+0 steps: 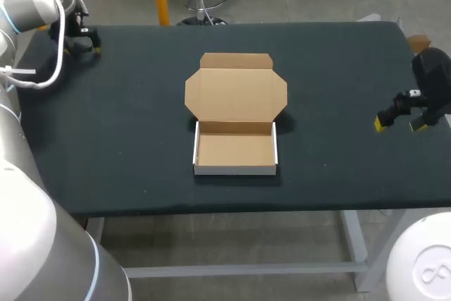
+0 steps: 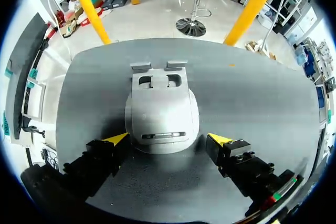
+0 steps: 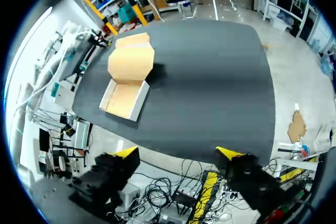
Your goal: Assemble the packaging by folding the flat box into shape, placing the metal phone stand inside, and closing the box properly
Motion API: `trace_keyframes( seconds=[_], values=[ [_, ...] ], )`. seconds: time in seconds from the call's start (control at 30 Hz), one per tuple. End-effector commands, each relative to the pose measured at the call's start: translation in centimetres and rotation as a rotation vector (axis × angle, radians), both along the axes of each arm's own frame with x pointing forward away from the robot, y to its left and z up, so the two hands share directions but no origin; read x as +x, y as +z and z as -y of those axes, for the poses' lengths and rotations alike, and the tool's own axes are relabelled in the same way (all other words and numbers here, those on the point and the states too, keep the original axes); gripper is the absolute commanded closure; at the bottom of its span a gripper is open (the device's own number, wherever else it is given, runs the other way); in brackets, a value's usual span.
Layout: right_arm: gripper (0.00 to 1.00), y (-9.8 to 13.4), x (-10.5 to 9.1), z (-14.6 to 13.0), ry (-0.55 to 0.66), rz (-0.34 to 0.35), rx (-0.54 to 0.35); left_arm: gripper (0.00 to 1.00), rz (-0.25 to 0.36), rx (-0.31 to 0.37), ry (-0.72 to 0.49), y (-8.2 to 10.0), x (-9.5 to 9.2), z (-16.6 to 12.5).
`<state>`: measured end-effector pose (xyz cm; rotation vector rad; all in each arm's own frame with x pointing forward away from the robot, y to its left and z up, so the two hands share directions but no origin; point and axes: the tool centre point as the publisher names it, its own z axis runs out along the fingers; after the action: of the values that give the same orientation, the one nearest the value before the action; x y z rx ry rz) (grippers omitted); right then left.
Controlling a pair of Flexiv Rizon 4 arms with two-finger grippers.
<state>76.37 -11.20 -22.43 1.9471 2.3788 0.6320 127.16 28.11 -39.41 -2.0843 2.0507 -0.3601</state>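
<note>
Two yellow-tipped fingers (image 2: 116,139) of the left gripper (image 2: 168,139) stood wide apart at the far left corner of the table (image 1: 127,132), holding nothing. The metal phone stand (image 2: 161,111) lay flat on the dark top between them and just ahead, its rounded base close beside both tips (whether either tip actually touched it could not be told). Over at the right edge of the table, the right gripper (image 1: 399,124) hung with its fingers equally spread and empty, well apart from everything else. The box (image 1: 235,151) sat in the middle of the table, already folded into a shallow white-walled tray with nothing inside, its brown lid (image 1: 235,89) laid open flat toward the far side.
</note>
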Motion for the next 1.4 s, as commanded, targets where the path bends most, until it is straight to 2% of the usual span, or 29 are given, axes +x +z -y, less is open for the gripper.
trace_keyframes(
  seconds=[0.03,0.57,0.83,1.27,1.3,1.33,1.4],
  values=[
    [0.0,0.3,-0.1,0.1,0.002,-0.005,0.001,0.04,-0.232,0.002,-0.007,-0.4,1.4,-0.2],
    [0.0,0.3,-0.1,0.1,0.002,-0.005,0.001,0.09,-0.226,0.001,-0.001,-1.0,2.6,-0.4],
    [0.0,0.3,-0.1,0.1,0.002,-0.005,0.001,0.17,-0.22,-0.001,0.01,-1.0,3.2,-0.7],
    [0.0,0.3,-0.1,0.1,0.002,-0.005,0.001,0.19,-0.207,0.017,0.022,-1.0,4.3,-0.6],
    [0.0,0.3,-0.1,0.1,0.002,-0.005,0.001,0.22,-0.207,0.018,0.022,-1.1,4.4,-0.6],
    [0.0,0.3,-0.1,0.1,0.002,-0.005,0.001,0.3,-0.207,0.02,0.023,-1.1,4.4,-0.6],
    [0.0,0.3,-0.1,0.1,0.002,-0.005,0.001,0.6,-0.206,0.022,0.025,-1.1,4.5,-0.6]
  ],
)
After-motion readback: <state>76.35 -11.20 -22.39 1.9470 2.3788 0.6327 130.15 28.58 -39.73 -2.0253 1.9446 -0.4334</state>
